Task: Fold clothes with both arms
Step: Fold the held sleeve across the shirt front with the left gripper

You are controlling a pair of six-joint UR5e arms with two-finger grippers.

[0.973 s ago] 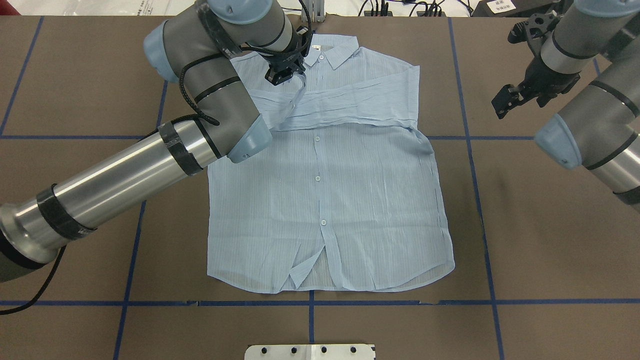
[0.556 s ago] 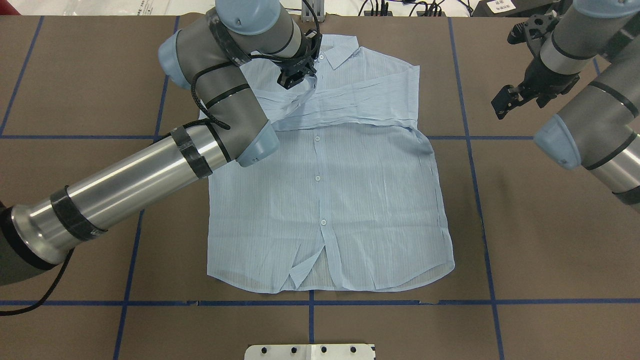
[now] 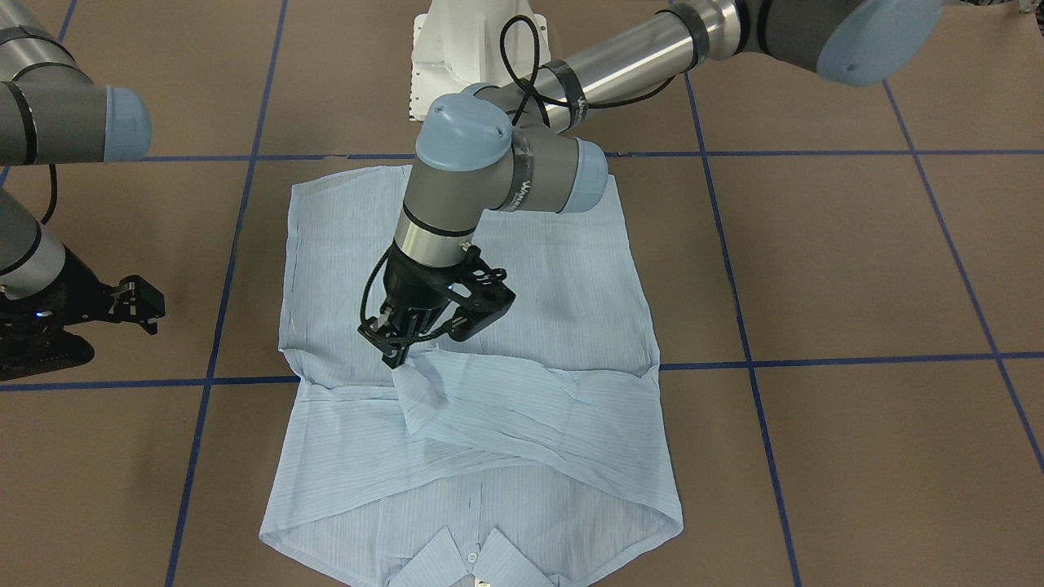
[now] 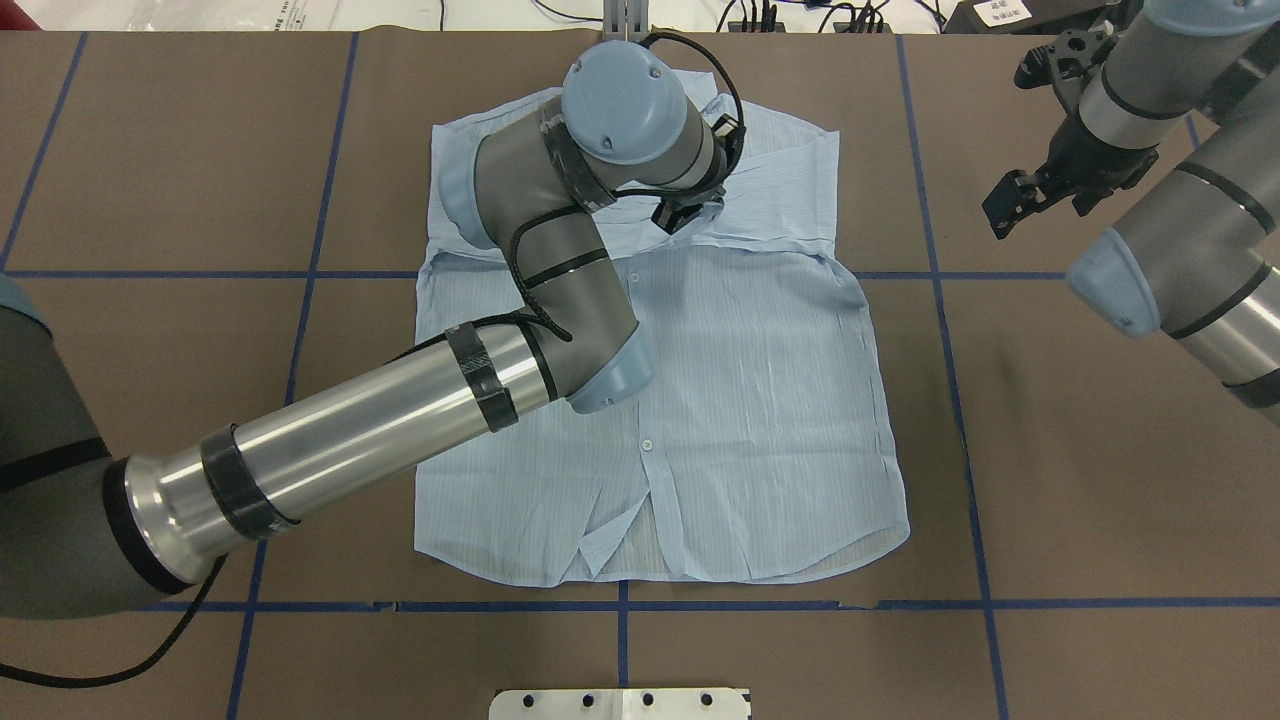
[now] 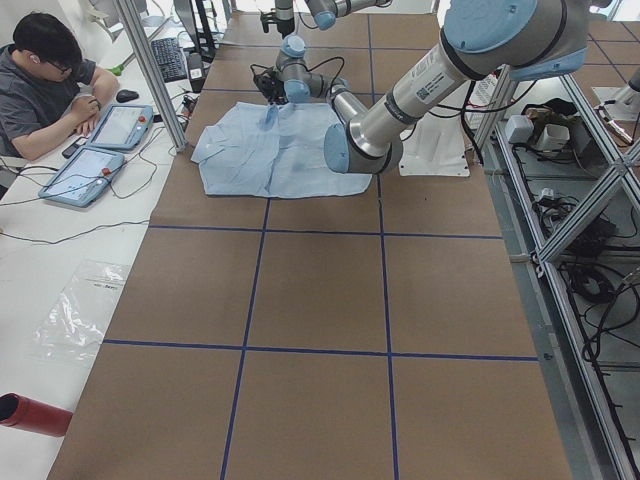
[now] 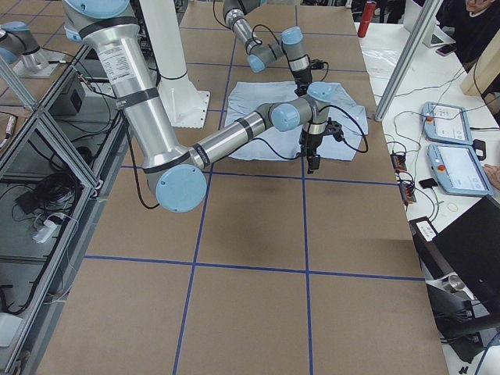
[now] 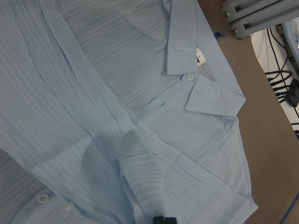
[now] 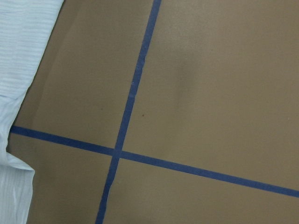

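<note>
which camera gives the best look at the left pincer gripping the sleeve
The exterior front-facing view: the left pincer shows whole, shut on the sleeve end over the shirt. In the overhead view the wrist hides most of it; the left wrist view catches only its fingertips; the side views show it tiny.

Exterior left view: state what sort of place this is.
Probably a robotics lab workcell: a robot arm reaches over a table gridded with blue tape, a shirt lies on it, and a person sits beside it with control tablets.
</note>
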